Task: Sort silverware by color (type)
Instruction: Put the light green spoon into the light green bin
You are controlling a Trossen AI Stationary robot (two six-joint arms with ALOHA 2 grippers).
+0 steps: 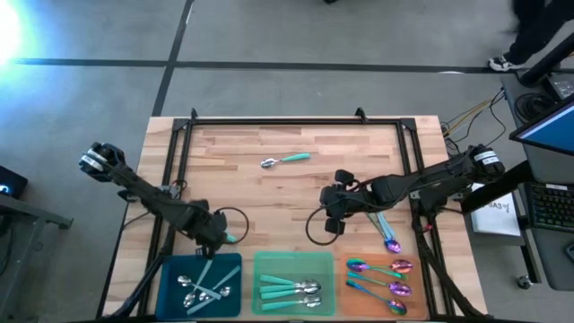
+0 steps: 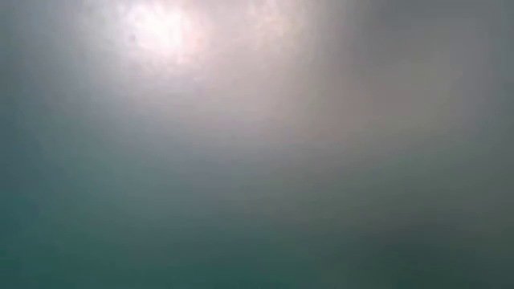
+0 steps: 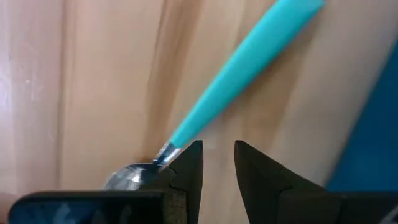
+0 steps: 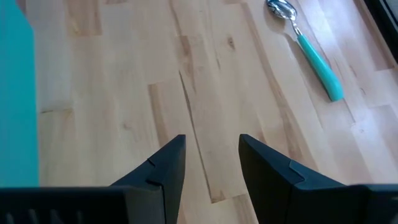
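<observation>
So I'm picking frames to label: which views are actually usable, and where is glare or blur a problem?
High view: usable, glare only at the top-left corner. Low view: only haze with a bright patch, nothing readable. Left wrist: teal spoon very close and soft. Right wrist: evenly lit, teal spoon clear.

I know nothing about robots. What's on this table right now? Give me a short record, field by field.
Blue tray: holds pale-handled spoons
Green tray: holds teal-handled spoons
Orange tray: holds rainbow spoons
Loose on table: one teal spoon at mid-table; another teal spoon by the left tool; a pale-handled rainbow-bowled spoon near the orange tray
Left tool: open, low over the table beside the blue tray, next to that teal spoon
Right tool: open, empty, above bare wood
Low view: shows nothing usable
</observation>
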